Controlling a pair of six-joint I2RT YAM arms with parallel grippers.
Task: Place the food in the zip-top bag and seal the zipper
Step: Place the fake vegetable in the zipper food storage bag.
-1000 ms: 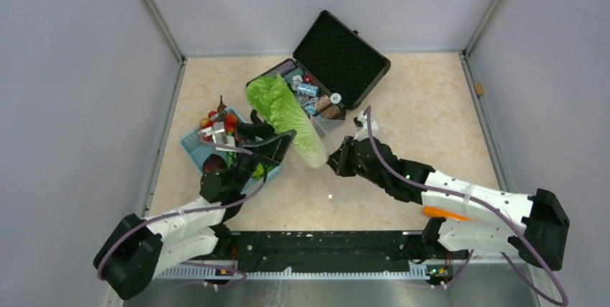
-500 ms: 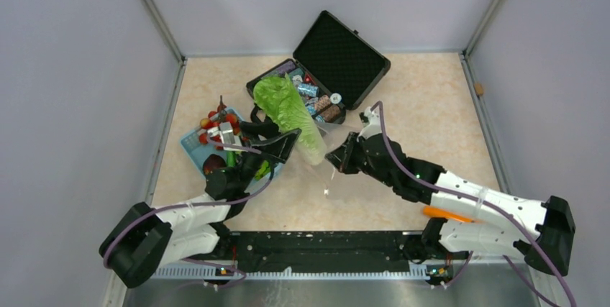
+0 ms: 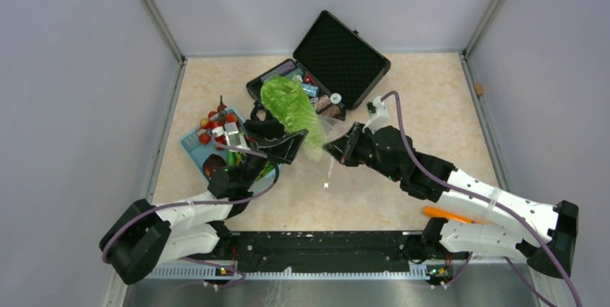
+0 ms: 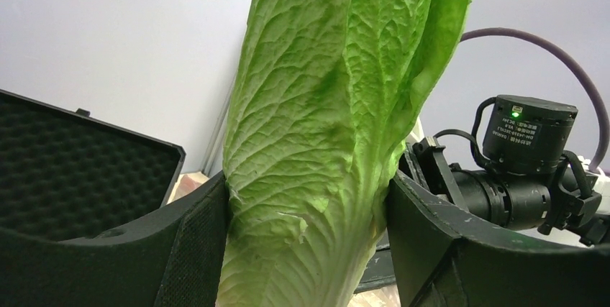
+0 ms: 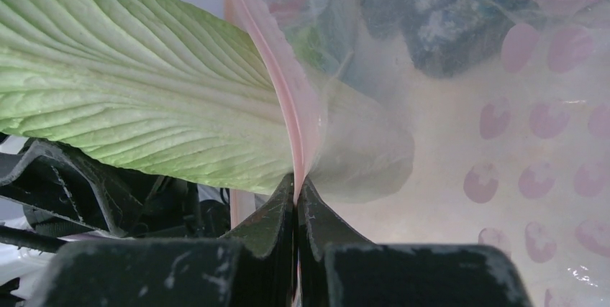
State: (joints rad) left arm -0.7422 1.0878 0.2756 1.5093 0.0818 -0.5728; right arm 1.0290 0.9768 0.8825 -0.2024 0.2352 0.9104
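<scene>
Two grasps in play. Left gripper (image 4: pixel 306 203) jaws are clamped either side of the lettuce (image 4: pixel 324 120), low on the leaf, with the frilly top running out past them. Right gripper (image 5: pixel 296 186) jaws are pinched tight on the zipper (image 5: pixel 284 116) of the bag (image 5: pixel 446 149). The lettuce stem end is just inside the bag mouth, directly above the right jaws, and most of the leaf is outside. Other produce sits in the basket (image 3: pixel 188 146) on the bench (image 3: pixel 431 106).

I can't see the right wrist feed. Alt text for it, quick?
The right gripper is pinched shut on the pale pink zipper strip at the mouth of the clear pink-spotted plastic bag. A long green-and-white leafy lettuce reaches in from the left, its pale base already past the strip and visible through the plastic.
</scene>
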